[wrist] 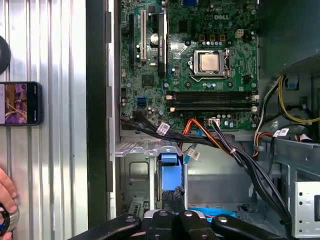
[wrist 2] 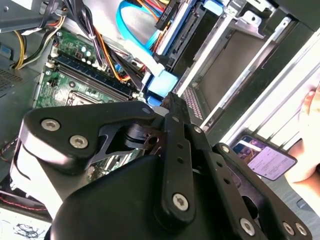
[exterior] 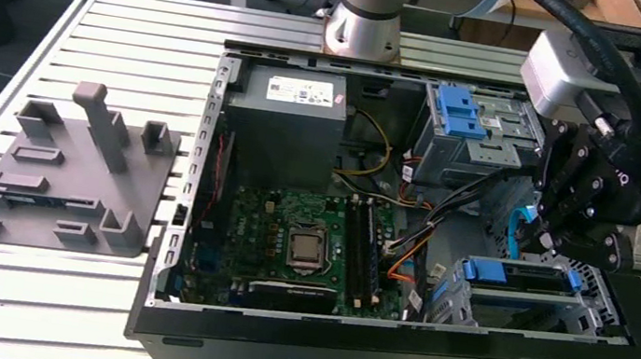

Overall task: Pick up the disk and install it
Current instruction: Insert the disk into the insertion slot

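- Blue-framed, the disk (exterior: 517, 275) is sitting in the drive cage at the corner of the open computer case (exterior: 271, 347), on the exterior view's right; its blue end (wrist: 169, 165) is also showing in the first wrist view.
- Black, the claw (exterior: 553, 239) is hovering just above the disk, over the cage.
- Its fingers are pressed together.
- Green, the motherboard (exterior: 286, 241) is lying in the case beside the cage.
- Grey, a fixture block (exterior: 70, 173) is resting on the slatted tabletop (exterior: 16, 287), right beside the case.
- Beside the case, a phone (wrist: 20, 103) is lying on the slats near a person's hand (wrist: 6, 200).
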Tool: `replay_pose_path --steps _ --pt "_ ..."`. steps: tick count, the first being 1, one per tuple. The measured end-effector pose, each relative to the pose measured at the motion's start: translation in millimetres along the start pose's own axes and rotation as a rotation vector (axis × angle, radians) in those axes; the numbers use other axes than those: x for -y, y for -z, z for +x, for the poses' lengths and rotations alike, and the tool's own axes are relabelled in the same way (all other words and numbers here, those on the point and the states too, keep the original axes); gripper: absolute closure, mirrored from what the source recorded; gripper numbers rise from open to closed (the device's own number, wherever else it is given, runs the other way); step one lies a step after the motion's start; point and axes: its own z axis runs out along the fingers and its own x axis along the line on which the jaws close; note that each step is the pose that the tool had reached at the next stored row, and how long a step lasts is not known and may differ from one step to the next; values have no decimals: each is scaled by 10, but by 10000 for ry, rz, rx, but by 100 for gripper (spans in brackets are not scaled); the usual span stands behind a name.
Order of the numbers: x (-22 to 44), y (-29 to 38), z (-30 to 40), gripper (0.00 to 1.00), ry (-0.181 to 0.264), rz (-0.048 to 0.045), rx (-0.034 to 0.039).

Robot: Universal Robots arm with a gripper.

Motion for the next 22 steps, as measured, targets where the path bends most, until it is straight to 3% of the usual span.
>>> replay_pose_path --steps 5,12,18,22 --pt "-15 -86 12 89 -1 -96 -6" --pt "-16 -98 12 89 -1 -99 -6" --pt "-21 -194 20 89 -2 -141 -7" --pt "-21 -201 21 89 -2 -142 -10"
